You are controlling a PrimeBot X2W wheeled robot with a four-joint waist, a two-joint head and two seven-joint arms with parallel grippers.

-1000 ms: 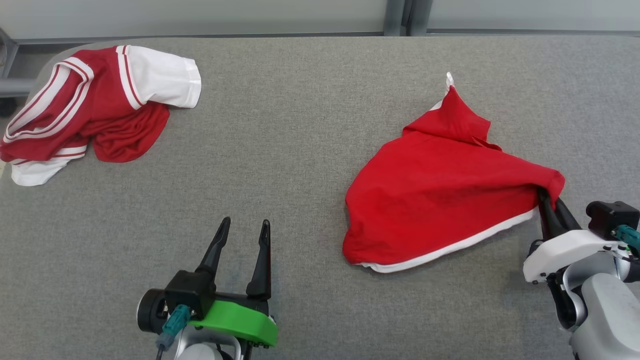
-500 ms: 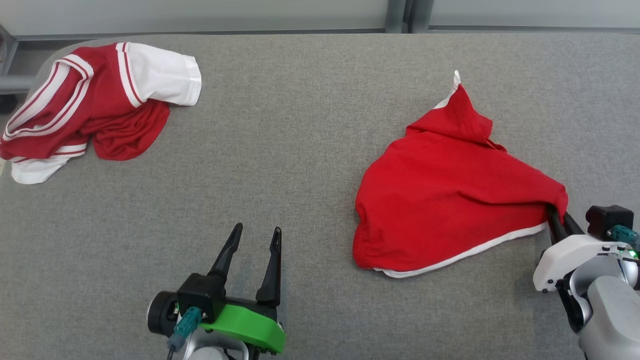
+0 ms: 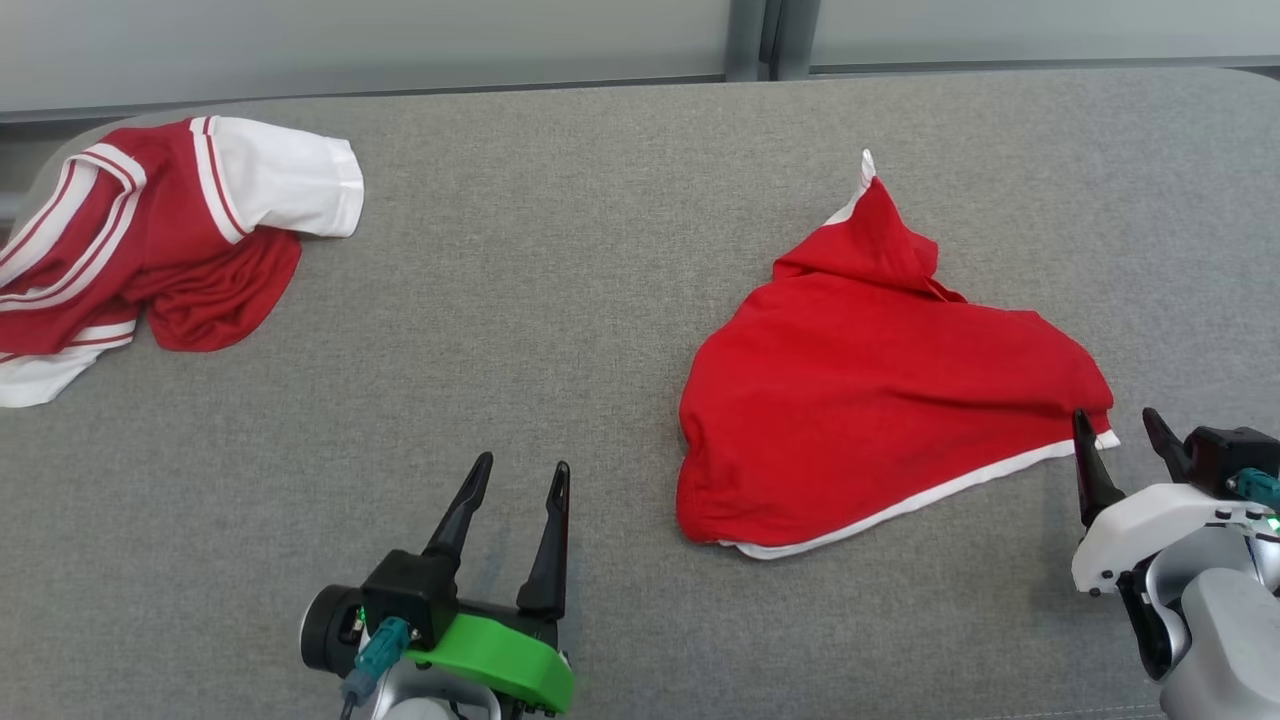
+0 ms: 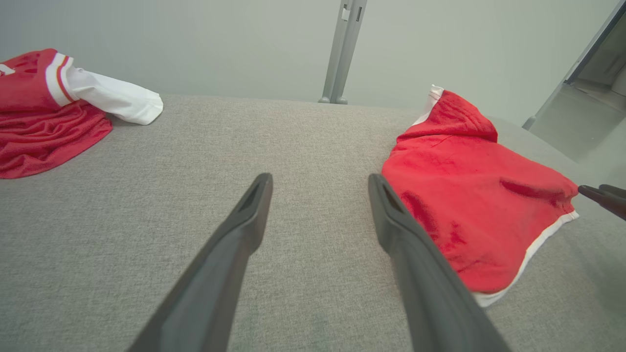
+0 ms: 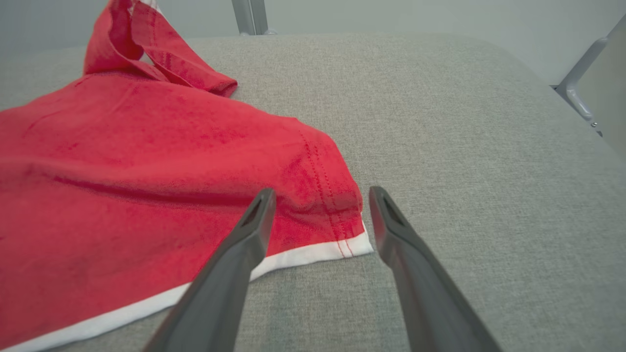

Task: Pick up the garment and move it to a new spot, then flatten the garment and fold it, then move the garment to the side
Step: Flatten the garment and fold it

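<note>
Cloth first: the soft red garment with a white hem (image 3: 880, 400) lies loose on the grey fabric table (image 3: 600, 300), at about three o'clock from the table's middle; the right gripper (image 3: 1114, 418) is at the cloth's four o'clock corner, fingers spread wide, the white corner between them, pinching nothing; the left gripper (image 3: 524, 464) is at six o'clock, fingers spread and empty; a red and white striped shirt (image 3: 150, 240) lies crumpled at ten o'clock.

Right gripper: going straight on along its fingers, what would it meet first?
The red garment: its white-hemmed corner lies just ahead of the right gripper, in line with the gap of its open jaws. How high the tips are above the cloth is unclear.
</note>
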